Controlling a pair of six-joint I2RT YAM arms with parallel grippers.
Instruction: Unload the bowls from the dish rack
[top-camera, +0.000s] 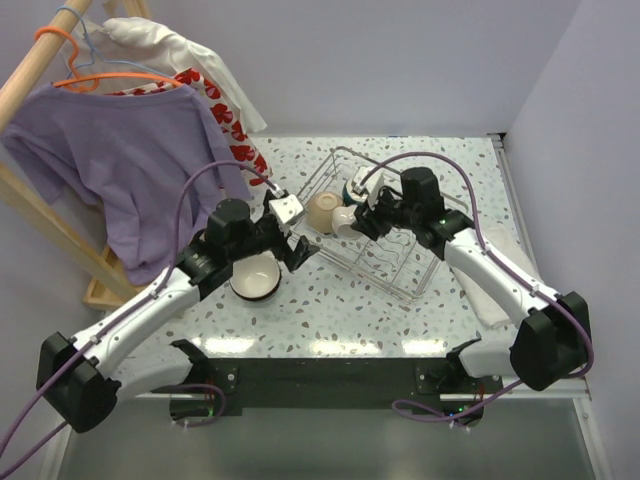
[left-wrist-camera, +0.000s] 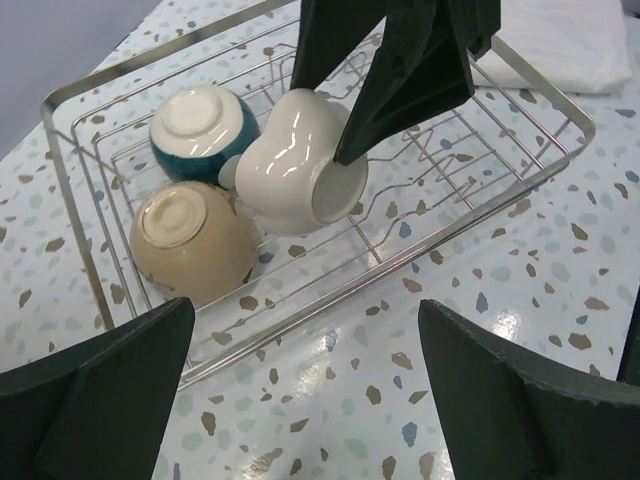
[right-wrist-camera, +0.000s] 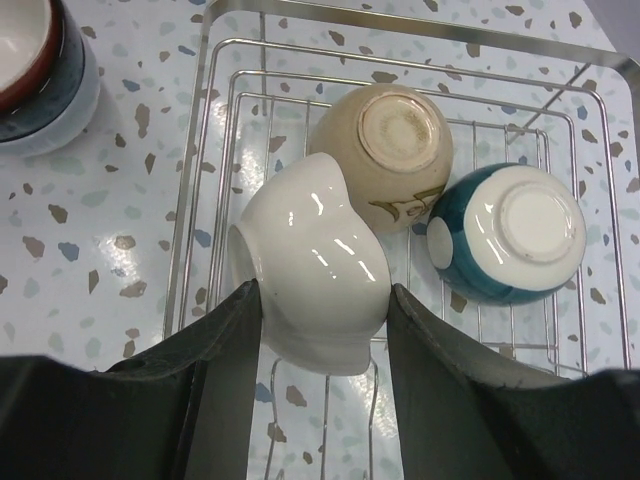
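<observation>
The silver wire dish rack (top-camera: 410, 268) sits right of centre. My right gripper (top-camera: 352, 222) is shut on a white bowl (top-camera: 342, 221), held tilted on its side just above the rack's left end; my fingers clamp its sides in the right wrist view (right-wrist-camera: 310, 262). A tan bowl (right-wrist-camera: 385, 140) and a teal-and-white bowl (right-wrist-camera: 510, 235) lie upside down in the rack beside it. A stack of bowls (top-camera: 255, 277), dark red on top, stands on the table left of the rack. My left gripper (top-camera: 292, 243) is open and empty, hovering over the table (left-wrist-camera: 310, 400) between stack and rack.
A wooden clothes stand with a purple shirt (top-camera: 120, 160) and other garments fills the left back. A white cloth (top-camera: 492, 290) lies right of the rack, under the right arm. The table's front edge runs along the arm bases.
</observation>
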